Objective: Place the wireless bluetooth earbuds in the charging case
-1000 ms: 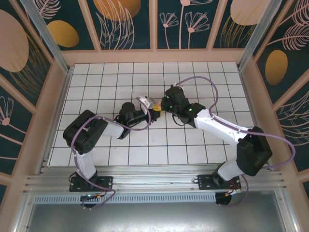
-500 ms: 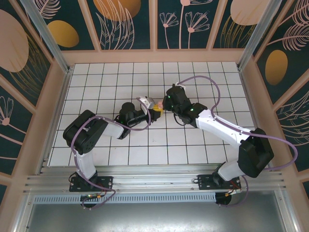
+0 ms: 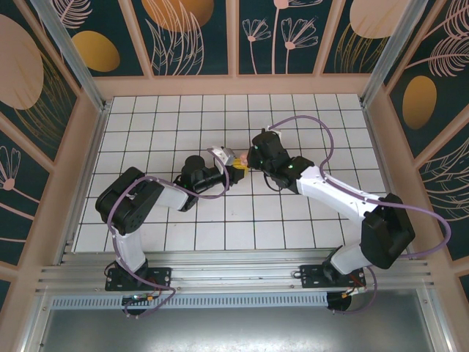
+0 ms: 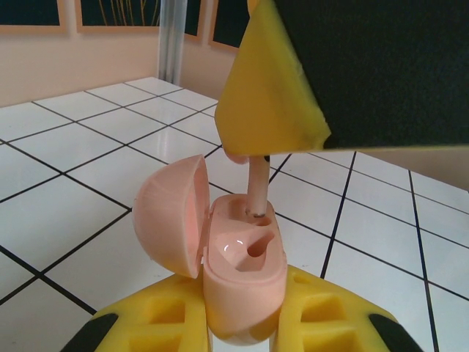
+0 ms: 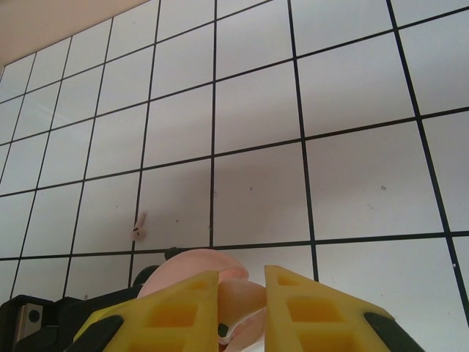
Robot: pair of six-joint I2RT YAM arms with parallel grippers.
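The left hand point(image 4: 242, 323) stays clamped on the open charging case point(image 4: 245, 271) over the middle of the surface point(image 5: 352, 183). The right hand point(image 5: 242, 301), pinching an earbud point(image 4: 258, 187), has edged right, the stem at the case's socket. A second earbud point(image 5: 139, 226) lies nearby.

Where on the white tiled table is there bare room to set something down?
Bare tiles border the far and side walls. The middle is crowded: left fingers grip the open pink plastic charging case, right fingers hold a pink earbud at its socket; a second earbud lies loose.
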